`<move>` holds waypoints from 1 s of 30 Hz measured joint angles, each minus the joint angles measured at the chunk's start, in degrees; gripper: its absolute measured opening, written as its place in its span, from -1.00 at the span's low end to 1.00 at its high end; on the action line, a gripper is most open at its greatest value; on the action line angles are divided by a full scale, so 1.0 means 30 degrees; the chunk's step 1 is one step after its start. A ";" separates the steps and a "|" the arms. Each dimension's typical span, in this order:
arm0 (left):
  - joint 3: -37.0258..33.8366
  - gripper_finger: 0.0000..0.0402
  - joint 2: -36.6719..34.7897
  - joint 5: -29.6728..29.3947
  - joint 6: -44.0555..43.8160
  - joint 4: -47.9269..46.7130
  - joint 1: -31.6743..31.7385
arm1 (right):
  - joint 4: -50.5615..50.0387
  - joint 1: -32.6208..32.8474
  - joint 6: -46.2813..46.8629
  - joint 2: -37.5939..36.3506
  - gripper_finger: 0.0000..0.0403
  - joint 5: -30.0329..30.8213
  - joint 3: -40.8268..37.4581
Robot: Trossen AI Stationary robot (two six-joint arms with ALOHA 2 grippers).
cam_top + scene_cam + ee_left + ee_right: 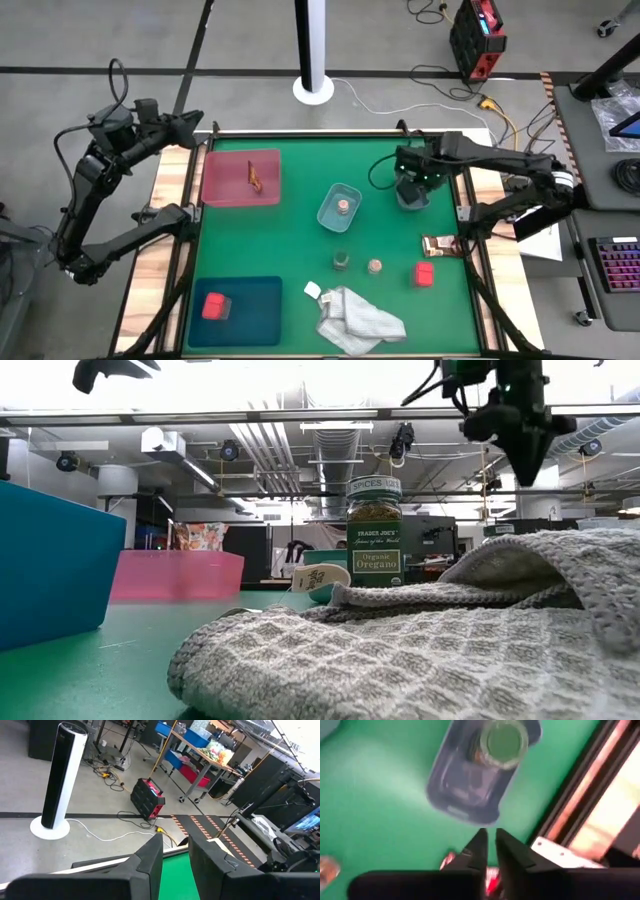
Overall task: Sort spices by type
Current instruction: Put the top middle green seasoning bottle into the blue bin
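Note:
My right gripper (412, 186) hovers over a bluish tub (470, 780) near the table's far right. A dark green jar (503, 742) stands in that tub. The gripper's fingers (490, 847) are shut and empty. A second tub (339, 207) at the middle holds a tan-topped jar (343, 206). The pink tray (240, 178) carries a brown sachet (256, 177), and the teal tray (235, 310) carries a pink block (214, 306). On the mat lie another green jar (341, 261), a tan-topped jar (375, 266), a pink block (425, 273) and a sachet (437, 245). My left gripper (175, 857) waits open beyond the far left corner.
A white-grey waffle cloth (355, 315) lies crumpled at the near edge and fills the foreground of the low view, where the oregano jar (374, 530) stands behind it. Bare green mat lies between the pink and teal trays. A white pole base (314, 88) stands beyond the far edge.

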 joint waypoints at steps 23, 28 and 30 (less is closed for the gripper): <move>0.0000 -0.61 0.0272 -0.0449 -0.0102 0.0168 0.0000 | 0.8140 -0.1927 -0.2254 0.0038 -0.96 0.1684 -0.5638; 0.0000 -0.61 0.0292 -0.0467 -0.0095 0.0171 -0.0005 | 0.8650 -0.2241 -0.2316 0.0061 -0.96 0.2165 -0.5661; 0.0000 -0.61 0.0295 -0.0480 -0.0092 0.0178 0.0000 | 0.9065 -0.2425 -0.2324 0.0152 -0.96 0.2212 -0.5674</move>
